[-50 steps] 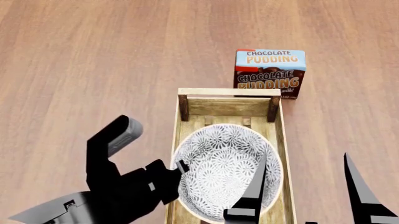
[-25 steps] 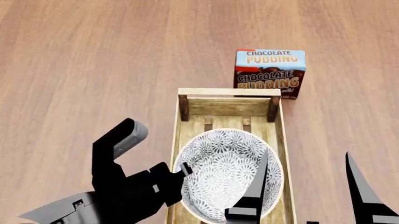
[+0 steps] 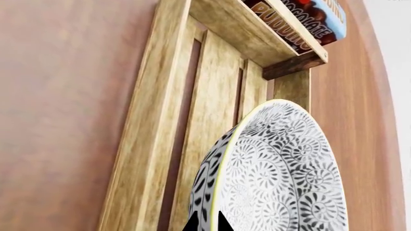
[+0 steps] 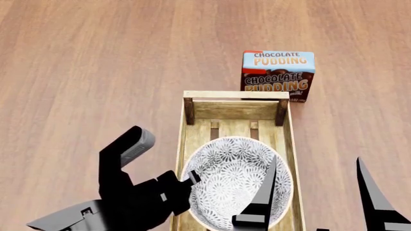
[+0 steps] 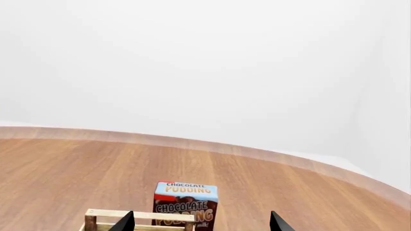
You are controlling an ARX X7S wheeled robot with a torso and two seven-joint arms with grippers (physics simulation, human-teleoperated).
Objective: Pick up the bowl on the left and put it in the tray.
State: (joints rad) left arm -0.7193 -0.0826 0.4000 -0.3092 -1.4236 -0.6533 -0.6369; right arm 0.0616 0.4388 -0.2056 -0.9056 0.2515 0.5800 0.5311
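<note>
The bowl (image 4: 231, 180), white with a dense grey-blue floral pattern, sits inside the near half of the tray (image 4: 236, 109), a light-wood slatted crate. My left gripper (image 4: 191, 178) is shut on the bowl's left rim. In the left wrist view the two dark fingertips (image 3: 192, 224) pinch the yellow-edged rim of the bowl (image 3: 276, 173) above the tray's slats (image 3: 212, 96). I cannot tell whether the bowl rests on the slats. My right gripper (image 4: 315, 161) is open and holds nothing; one finger crosses in front of the bowl's right side.
A chocolate pudding box (image 4: 278, 74) stands just beyond the tray's far right corner. The right wrist view also catches the pudding box (image 5: 185, 202) and the tray's far end (image 5: 138, 215). Wooden tabletop (image 4: 96, 72) surrounds everything.
My left arm has shifted a little right and toward the tray's near end with the bowl, which now sits lower in the tray. The right gripper has barely moved.
</note>
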